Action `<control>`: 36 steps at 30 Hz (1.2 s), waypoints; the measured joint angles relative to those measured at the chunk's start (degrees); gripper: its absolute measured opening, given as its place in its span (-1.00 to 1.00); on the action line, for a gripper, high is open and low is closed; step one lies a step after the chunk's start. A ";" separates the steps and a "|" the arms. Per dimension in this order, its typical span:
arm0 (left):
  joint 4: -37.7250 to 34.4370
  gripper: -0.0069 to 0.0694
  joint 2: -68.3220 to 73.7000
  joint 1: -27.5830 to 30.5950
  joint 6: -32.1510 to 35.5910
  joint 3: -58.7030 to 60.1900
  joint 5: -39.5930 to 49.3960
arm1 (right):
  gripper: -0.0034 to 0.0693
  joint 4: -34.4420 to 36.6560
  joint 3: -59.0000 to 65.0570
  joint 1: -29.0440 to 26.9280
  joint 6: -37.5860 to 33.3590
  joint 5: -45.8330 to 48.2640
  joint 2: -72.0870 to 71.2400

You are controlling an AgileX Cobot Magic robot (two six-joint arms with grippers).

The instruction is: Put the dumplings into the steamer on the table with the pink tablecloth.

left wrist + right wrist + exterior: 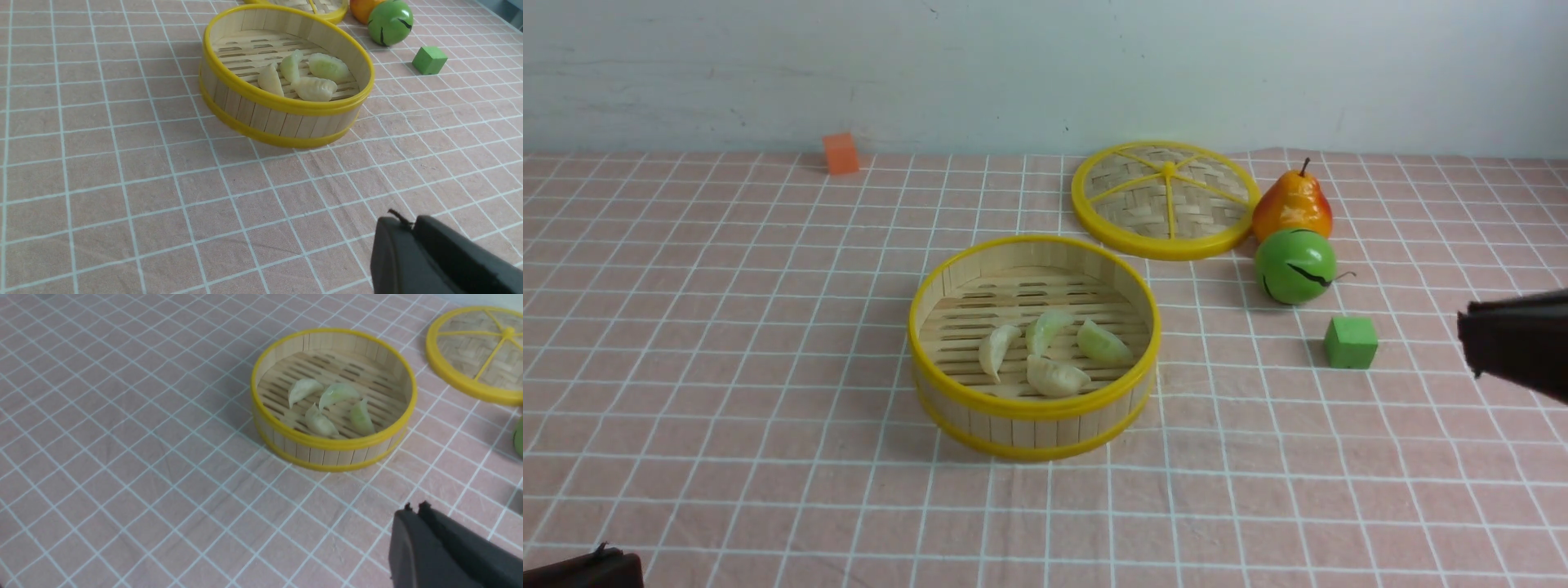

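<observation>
All four dumplings (pixel 1054 353) lie inside the steamer (pixel 1033 412) in the middle of the worktop (pixel 727 367). My left fingers (pixel 392 253) and right fingers (pixel 404 543) are pressed together, empty, well apart from it. I judge the job done, so I'd park both arms wide of the rim.

Four dumplings (pixel 1056 376), one steamer (pixel 1033 408), one lid (pixel 1164 200), two cubes (pixel 1351 342), one pear (pixel 1292 206), one green fruit (pixel 1295 266), possibly an apple

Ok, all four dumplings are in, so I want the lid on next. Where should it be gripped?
Take the lid by the knob at its centre, from above, one finger on each side. It lies flat, apparently with the knob up, and the pear crowds its right side.
</observation>
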 joint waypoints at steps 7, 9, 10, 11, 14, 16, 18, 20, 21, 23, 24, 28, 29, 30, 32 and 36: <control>0.00 -0.67 0.00 0.00 0.00 0.00 0.00 | -0.91 -0.19 0.04 0.00 0.00 3.65 -0.45; 0.00 -0.67 0.00 0.00 0.00 0.00 0.00 | -0.91 0.00 0.04 0.00 0.00 4.48 -0.54; 0.00 -0.67 0.00 0.00 0.00 0.00 0.00 | -0.91 0.29 0.04 0.00 0.00 4.88 -0.61; 0.00 -0.67 0.00 0.00 0.00 0.00 0.00 | -0.93 0.45 0.04 0.00 0.00 5.30 -0.65; 0.00 -0.66 0.00 0.00 0.00 0.00 0.00 | -0.96 0.63 1.19 0.00 0.00 3.79 -0.79; 0.00 -0.66 0.00 0.00 0.00 0.00 0.00 | -0.96 0.63 2.83 0.00 0.00 1.22 -1.07; 0.00 -0.64 0.00 0.00 0.00 0.00 0.00 | -0.96 0.58 9.18 0.00 0.00 -7.81 -3.18; 0.00 -0.63 0.00 0.00 0.00 0.00 0.00 | -0.96 0.53 15.91 -0.76 0.06 -16.02 -6.14; 0.00 -0.63 0.00 0.00 0.00 0.00 0.00 | -0.96 0.35 19.51 -1.58 0.35 -19.99 -8.35; 0.00 -0.63 0.00 0.00 0.00 0.00 0.00 | -0.96 -0.28 25.26 -3.59 2.01 -25.67 -13.03; 0.00 -0.62 0.00 0.00 0.00 0.00 0.00 | -0.96 -1.28 28.02 -5.00 3.35 -28.37 -15.32; 0.00 -0.62 0.00 0.00 0.00 0.00 0.00 | -0.96 -7.73 39.72 -14.40 11.90 -32.72 -27.04; 0.00 -0.61 0.00 0.00 0.00 0.00 0.00 | -0.96 -9.45 42.23 -16.81 13.79 -32.71 -29.78; 0.00 -0.61 0.00 0.00 0.00 0.00 0.00 | -0.96 -10.98 44.54 -19.09 15.62 -32.64 -32.39; 0.00 -0.60 0.00 0.00 0.00 0.00 0.00 | -0.96 -13.31 48.44 -23.52 18.33 -31.92 -37.16; 0.00 -0.59 0.00 0.00 0.00 0.00 0.00 | -0.96 -14.68 53.54 -28.78 20.28 -28.51 -43.84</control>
